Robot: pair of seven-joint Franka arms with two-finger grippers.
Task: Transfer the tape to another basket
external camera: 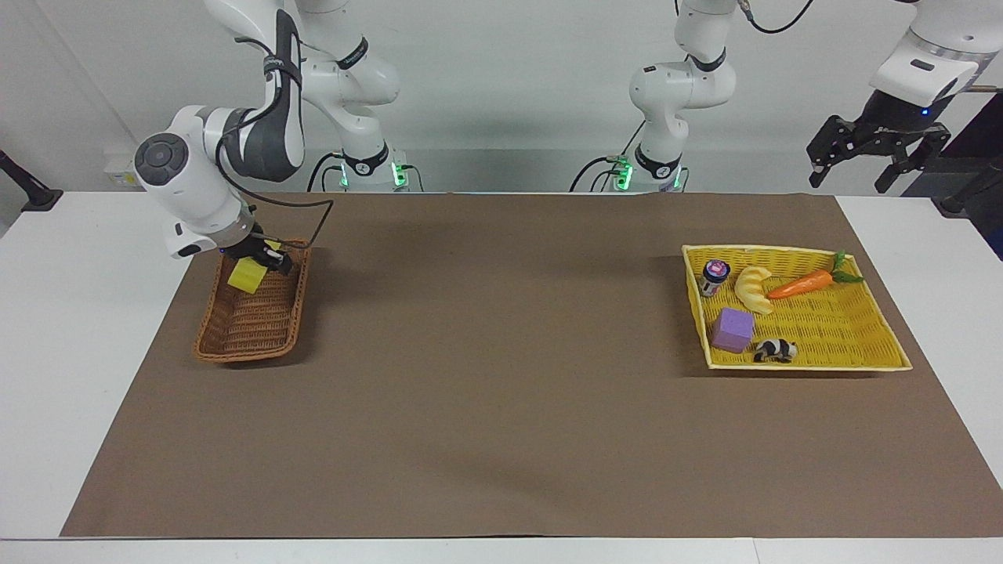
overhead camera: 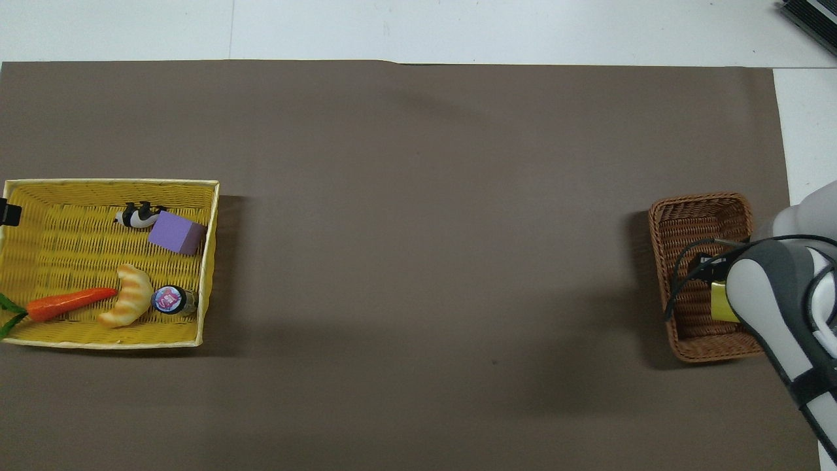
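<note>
We see the right gripper [external camera: 262,262] clamped on the tape [external camera: 246,276] over the basket [external camera: 252,333] — light, stiff, glossy-slick; grip on its thin wall. Left gripper [external camera: 874,149] waits, fingers apart.

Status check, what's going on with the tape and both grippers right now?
Right gripper shut on the tape, over the brown basket. Left gripper open, waiting above the table's end. Nothing in the way.
</note>
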